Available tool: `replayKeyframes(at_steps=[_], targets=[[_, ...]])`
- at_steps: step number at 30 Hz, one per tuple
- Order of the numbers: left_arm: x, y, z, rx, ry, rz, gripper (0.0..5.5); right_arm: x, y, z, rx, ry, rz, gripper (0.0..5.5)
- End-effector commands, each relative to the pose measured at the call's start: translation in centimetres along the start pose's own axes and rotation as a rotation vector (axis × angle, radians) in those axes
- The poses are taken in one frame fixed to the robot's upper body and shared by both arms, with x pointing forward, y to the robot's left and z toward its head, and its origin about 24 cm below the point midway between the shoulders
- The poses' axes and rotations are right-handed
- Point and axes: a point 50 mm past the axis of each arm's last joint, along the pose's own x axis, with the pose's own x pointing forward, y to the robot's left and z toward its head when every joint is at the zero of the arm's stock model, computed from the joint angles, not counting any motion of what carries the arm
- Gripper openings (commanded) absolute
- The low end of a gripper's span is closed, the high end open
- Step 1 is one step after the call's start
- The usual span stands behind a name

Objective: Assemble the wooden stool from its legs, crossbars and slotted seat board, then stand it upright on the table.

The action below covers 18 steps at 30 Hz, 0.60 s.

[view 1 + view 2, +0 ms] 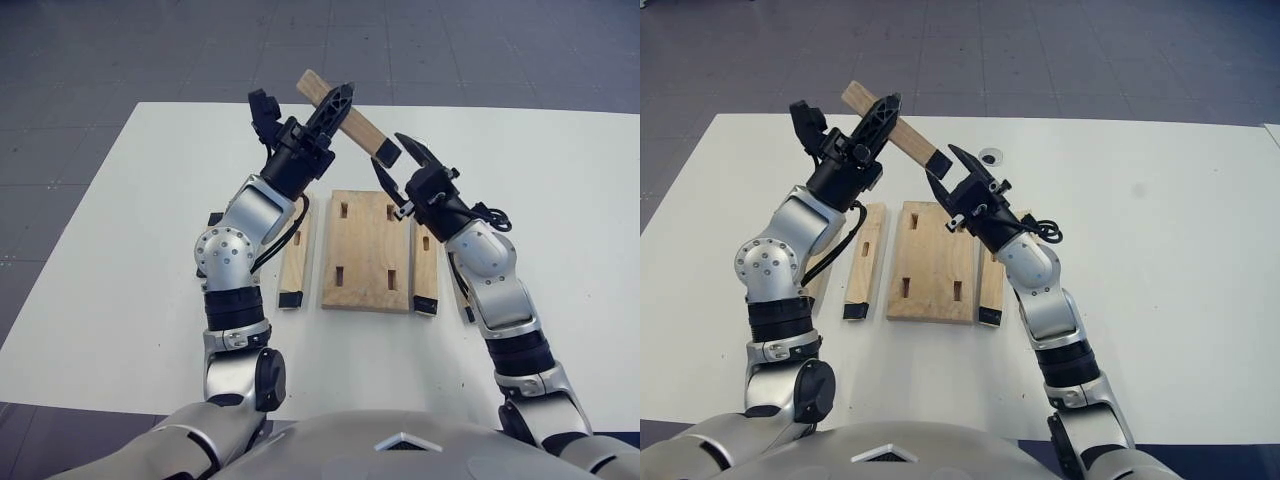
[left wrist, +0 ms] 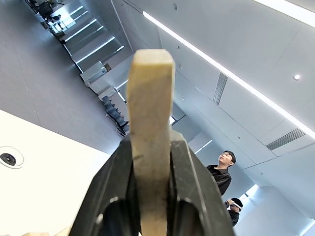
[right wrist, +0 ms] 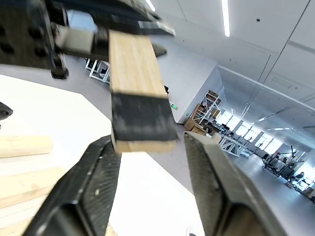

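Note:
My left gripper [image 1: 335,105] is raised above the table, shut on a wooden leg [image 1: 365,130] that tilts down to the right. The left wrist view shows the leg [image 2: 150,123] clamped between both fingers. The leg's black-taped end [image 3: 140,118] sits between the spread fingers of my open right gripper [image 1: 386,150], with gaps on both sides. Below, the slotted seat board [image 1: 368,250] lies flat on the white table [image 1: 560,200]. One slotted wooden piece [image 1: 295,260] lies along its left side and another [image 1: 426,270] along its right.
A further wooden piece [image 1: 462,290] lies partly under my right arm, and one [image 1: 213,220] is mostly hidden behind my left arm. A small round grommet [image 1: 989,156] is set in the table behind the board. Open table stretches to the far right and left.

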Motion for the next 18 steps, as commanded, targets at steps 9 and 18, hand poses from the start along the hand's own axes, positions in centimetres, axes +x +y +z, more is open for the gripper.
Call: replayKeyframes(at_steps=[9, 18], targets=[[-1.8, 1.8, 7.1, 0.453, -0.16, 0.29, 0.42, -2.4, 0.2, -2.9, -0.004, 0.185, 0.032, 3.41], [-10.3, 2.7, 7.3, 0.894, -0.013, 0.636, 0.42, -3.9, -1.6, -3.8, -0.002, 0.268, -0.096, 3.41]])
